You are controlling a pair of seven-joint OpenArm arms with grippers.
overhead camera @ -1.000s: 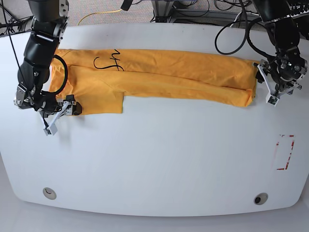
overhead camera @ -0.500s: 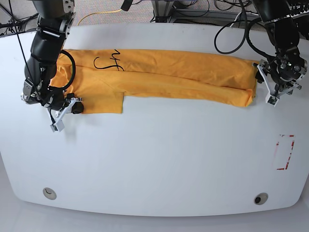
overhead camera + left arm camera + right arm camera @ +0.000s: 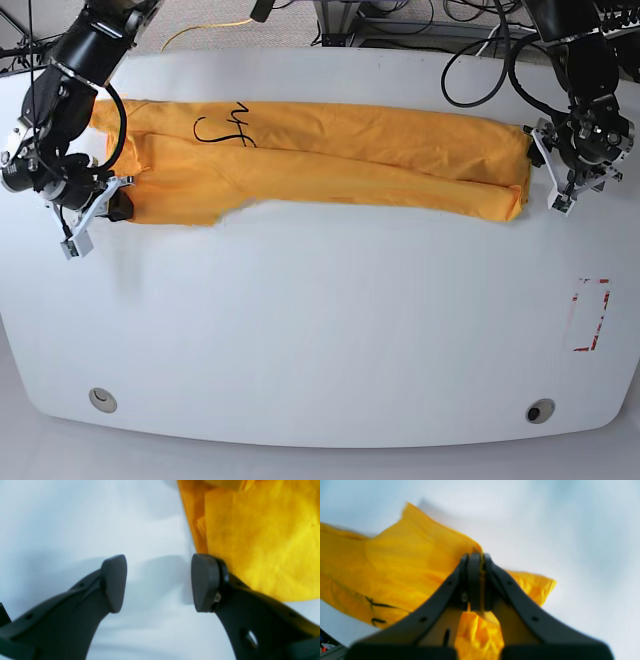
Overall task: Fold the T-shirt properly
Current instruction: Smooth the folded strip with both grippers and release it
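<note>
The T-shirt (image 3: 330,160) is orange-yellow and lies as a long folded band across the far half of the white table (image 3: 330,330), with black lettering (image 3: 225,127) near its left end. On the left of the base view my right gripper (image 3: 118,209) is shut on the T-shirt's lower left corner. The right wrist view shows the cloth (image 3: 407,565) pinched between the closed jaws of my right gripper (image 3: 476,580). My left gripper (image 3: 549,178) stands open at the T-shirt's right end. In the left wrist view one finger (image 3: 203,582) of my left gripper (image 3: 158,582) sits at the fabric (image 3: 262,542) edge, with bare table between the fingers.
A red-marked rectangle (image 3: 590,315) is on the table at the right. Two round holes (image 3: 102,400) (image 3: 540,411) sit near the front edge. Cables (image 3: 480,60) hang behind the far edge.
My right gripper has shut on the T-shirt's lower left corner and lifted it, so the square flap there is raised. The left arm has barely moved.
</note>
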